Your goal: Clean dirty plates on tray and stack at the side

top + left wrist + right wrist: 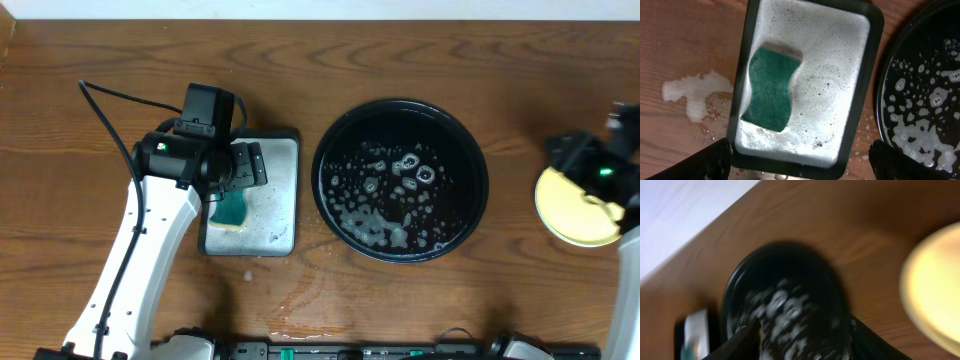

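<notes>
The round black tray (480,150) sits mid-table with only soap foam in it; it also shows in the left wrist view (890,75) and, blurred, in the right wrist view (735,295). A pale yellow plate (570,215) lies on the bare wood at the right, also in the right wrist view (935,295). No mint-green plate is visible. My left gripper (800,162) is open and empty above the silver-grey tray. My right gripper (800,340) is open and empty, beside the yellow plate (590,165).
A rectangular silver-grey metal tray (285,150) left of the black tray holds foam and a green sponge (771,90). Soapy water lies on the wood in front of it (690,92) and near the table's front (300,300).
</notes>
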